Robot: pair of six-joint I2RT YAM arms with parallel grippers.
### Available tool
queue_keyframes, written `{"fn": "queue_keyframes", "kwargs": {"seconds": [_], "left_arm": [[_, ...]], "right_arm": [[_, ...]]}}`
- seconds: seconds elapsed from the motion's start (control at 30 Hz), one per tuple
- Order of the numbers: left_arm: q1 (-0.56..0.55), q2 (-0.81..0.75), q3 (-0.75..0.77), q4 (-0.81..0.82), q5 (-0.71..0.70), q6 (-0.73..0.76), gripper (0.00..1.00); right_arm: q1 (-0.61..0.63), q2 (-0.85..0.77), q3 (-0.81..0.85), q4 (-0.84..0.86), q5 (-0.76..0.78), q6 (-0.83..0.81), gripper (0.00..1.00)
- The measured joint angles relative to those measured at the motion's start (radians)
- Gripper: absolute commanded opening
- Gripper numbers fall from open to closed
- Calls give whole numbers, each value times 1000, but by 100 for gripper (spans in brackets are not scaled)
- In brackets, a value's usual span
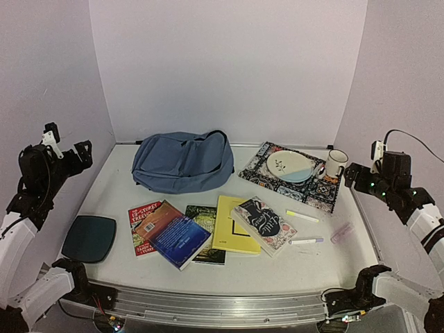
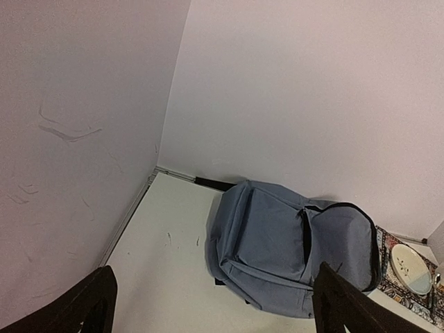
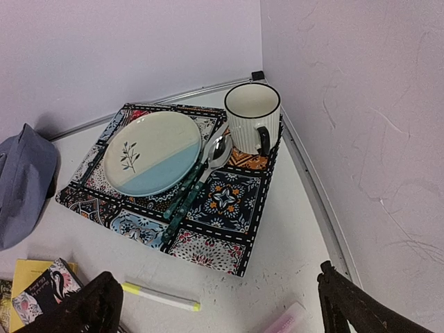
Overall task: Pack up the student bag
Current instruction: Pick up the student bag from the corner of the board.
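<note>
The slate-blue student bag (image 1: 182, 161) lies flat at the back of the table, left of centre, with black zip lines across its top (image 2: 291, 243). My left gripper (image 1: 78, 154) hangs raised over the table's left edge, open and empty, well to the left of the bag; its dark fingers (image 2: 83, 305) frame the left wrist view. My right gripper (image 1: 352, 176) is held up at the right edge, open, nothing between its fingers (image 3: 350, 302). Several books (image 1: 208, 232) lie fanned across the front middle of the table.
A patterned placemat (image 1: 312, 198) at back right carries a plate (image 3: 149, 152), a mug (image 3: 251, 118) and cutlery (image 3: 194, 182). A yellow highlighter (image 3: 161, 297), a purple-tipped pen (image 1: 306, 241) and a pink case (image 1: 342, 233) lie at front right. A dark teal pad (image 1: 89, 238) sits front left.
</note>
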Motion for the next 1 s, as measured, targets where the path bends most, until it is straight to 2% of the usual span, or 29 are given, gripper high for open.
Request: {"fn": "queue_keyframes", "kwargs": {"seconds": [0.33,0.67,1.0], "left_arm": [[0,114,5,2,114,-4,100],[-12,532,141,-7,331,-19,100],[-228,1037,484,-11,327,-21,99]], "right_arm": [[0,52,0,1,-66,11,98],[0,174,3,3,-164,7,98],[0,200,2,50,-240,-23,98]]}}
